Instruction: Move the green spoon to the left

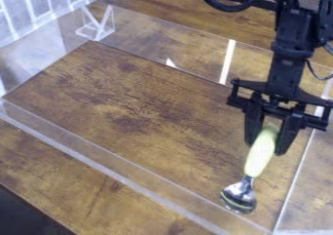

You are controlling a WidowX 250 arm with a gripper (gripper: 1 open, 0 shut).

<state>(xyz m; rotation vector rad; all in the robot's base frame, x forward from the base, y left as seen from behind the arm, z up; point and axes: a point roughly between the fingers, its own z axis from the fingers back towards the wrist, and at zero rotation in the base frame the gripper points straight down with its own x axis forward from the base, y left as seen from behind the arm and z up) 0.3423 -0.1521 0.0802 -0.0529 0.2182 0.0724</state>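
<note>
Wood-grain surface [130, 112]; jaws [272, 132] gripping smooth, rounded green spoon [260, 156].

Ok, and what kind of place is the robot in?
It looks like a robot workshop or lab, maybe. There is a black robot arm, a wooden table top with a see-through edge around it, and a spoon at the tool.

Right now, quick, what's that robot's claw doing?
Black claw-like gripper: closed, holding the spoon with the pale green plastic handle and shiny metal bowl.
</note>
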